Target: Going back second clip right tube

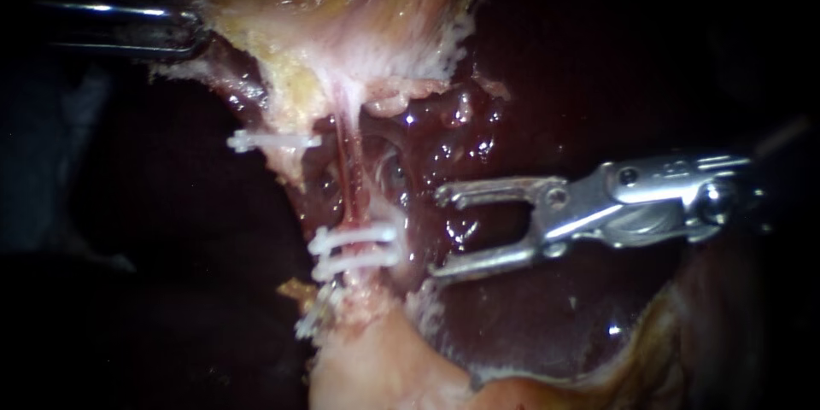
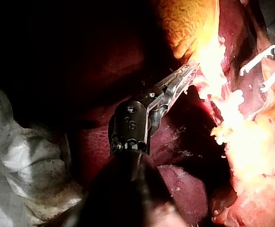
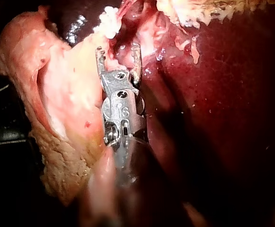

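Clips [image 1: 359,237], two in number, lie side by side across the right tube [image 1: 346,175], at 7 o'clock of the endoscope view's centre. Both look seated square to the tube. A third clip [image 1: 273,141] sits apart at 10 o'clock of that pair, on the strand to the left.

Right instrument [image 1: 438,233] stands at 3 o'clock of the pair, near but not touching. Its jaws are released, wide apart and empty, with the tips pointing at the clips. Left instrument [image 2: 187,75] is clenched on the gallbladder [image 1: 342,26] edge at 11 o'clock, holding the tube taut over the liver [image 1: 512,325].

Judged procedure for the retreat:
- Draw the right instrument straight along its shaft axis toward 3 o'clock.
- Keep the jaws apart until clear of the tube, so that neither tip snags a clip.
- Avoid dipping into the liver beneath.
- Hold left traction constant; slack or a jerk could load the clips.

No brand, label or legible writing shows on clips or tissue.
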You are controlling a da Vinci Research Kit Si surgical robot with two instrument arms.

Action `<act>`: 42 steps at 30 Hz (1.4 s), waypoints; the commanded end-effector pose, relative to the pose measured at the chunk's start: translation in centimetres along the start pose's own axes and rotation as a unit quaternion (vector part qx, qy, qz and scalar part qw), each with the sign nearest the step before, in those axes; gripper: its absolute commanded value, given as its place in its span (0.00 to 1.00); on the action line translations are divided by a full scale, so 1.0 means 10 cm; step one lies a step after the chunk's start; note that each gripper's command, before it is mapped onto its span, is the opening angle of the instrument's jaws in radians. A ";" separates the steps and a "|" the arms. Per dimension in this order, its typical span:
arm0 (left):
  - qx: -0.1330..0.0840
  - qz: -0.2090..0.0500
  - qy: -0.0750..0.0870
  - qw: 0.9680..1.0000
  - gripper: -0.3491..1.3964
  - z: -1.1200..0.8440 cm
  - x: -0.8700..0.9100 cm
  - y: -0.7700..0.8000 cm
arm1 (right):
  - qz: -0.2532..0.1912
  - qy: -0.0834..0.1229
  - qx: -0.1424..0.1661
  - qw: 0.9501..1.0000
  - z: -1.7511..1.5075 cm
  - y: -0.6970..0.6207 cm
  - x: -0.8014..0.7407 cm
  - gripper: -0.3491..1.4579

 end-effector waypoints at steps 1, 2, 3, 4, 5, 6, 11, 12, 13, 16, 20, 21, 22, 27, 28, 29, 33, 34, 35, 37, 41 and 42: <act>0.000 0.000 0.000 1.000 0.00 0.000 0.000 0.000 | -0.002 0.000 -0.002 1.000 -0.005 0.001 0.000 0.47; 0.000 0.000 0.000 1.000 0.00 0.000 0.000 0.000 | -0.006 -0.001 -0.004 1.000 -0.010 0.002 0.001 0.47; 0.000 0.000 0.000 1.000 0.00 0.000 0.000 0.000 | -0.012 -0.001 -0.007 1.000 -0.016 0.004 0.002 0.47; 0.000 0.000 0.000 1.000 0.00 0.000 0.000 0.000 | -0.014 -0.002 -0.009 1.000 -0.019 0.005 0.003 0.47; 0.000 0.000 0.000 1.000 0.00 0.000 0.000 0.000 | -0.015 -0.002 -0.011 1.000 -0.022 0.006 0.004 0.47; 0.000 0.000 0.000 1.000 0.00 0.000 0.000 0.000 | -0.017 -0.002 -0.012 1.000 -0.026 0.007 0.006 0.47; 0.001 0.000 0.001 1.000 0.00 0.003 -0.002 0.000 | -0.021 -0.003 -0.013 1.000 -0.031 0.007 0.006 0.47; 0.001 0.001 0.001 1.000 0.00 0.004 -0.003 0.000 | -0.022 -0.003 -0.013 1.000 -0.031 0.007 0.005 0.47; 0.002 0.001 0.001 1.000 0.00 0.006 -0.004 0.000 | -0.022 -0.003 -0.014 1.000 -0.031 0.007 0.005 0.47; 0.004 0.003 0.003 1.000 0.00 0.014 -0.009 0.000 | -0.022 -0.003 -0.014 1.000 -0.030 0.007 0.005 0.47; 0.005 0.005 0.005 1.000 0.00 0.028 -0.017 -0.002 | -0.022 -0.003 -0.013 1.000 -0.030 0.007 0.005 0.47; 0.004 0.005 0.005 1.000 0.00 0.033 -0.019 -0.003 | -0.022 -0.003 -0.013 1.000 -0.030 0.007 0.005 0.47; 0.004 0.006 0.003 1.000 0.00 0.037 -0.021 -0.003 | -0.022 -0.003 -0.013 1.000 -0.030 0.007 0.005 0.47; 0.002 0.011 -0.005 1.000 0.00 0.057 -0.034 -0.007 | -0.022 -0.003 -0.013 1.000 -0.030 0.007 0.005 0.47; 0.002 0.011 -0.006 1.000 0.00 0.060 -0.037 -0.007 | -0.022 -0.003 -0.013 1.000 -0.030 0.007 0.005 0.47; 0.002 0.012 -0.008 1.000 0.00 0.063 -0.039 -0.007 | -0.022 -0.003 -0.013 1.000 -0.030 0.007 0.005 0.47; 0.000 0.010 -0.008 1.000 0.00 0.069 -0.042 -0.006 | -0.022 -0.003 -0.013 1.000 -0.030 0.007 0.005 0.47; 0.000 0.010 -0.008 1.000 0.00 0.069 -0.041 -0.006 | -0.022 -0.003 -0.013 1.000 -0.030 0.007 0.005 0.47; 0.000 0.010 -0.008 1.000 0.00 0.069 -0.041 -0.006 | -0.022 -0.003 -0.013 1.000 -0.030 0.007 0.005 0.47; 0.000 0.010 -0.008 1.000 0.00 0.069 -0.041 -0.006 | -0.022 -0.003 -0.013 1.000 -0.030 0.007 0.005 0.47; 0.000 0.010 -0.008 1.000 0.00 0.069 -0.041 -0.006 | -0.022 -0.003 -0.013 1.000 -0.030 0.007 0.005 0.47; 0.000 0.010 -0.008 1.000 0.00 0.069 -0.041 -0.006 | -0.022 -0.003 -0.013 1.000 -0.030 0.007 0.005 0.47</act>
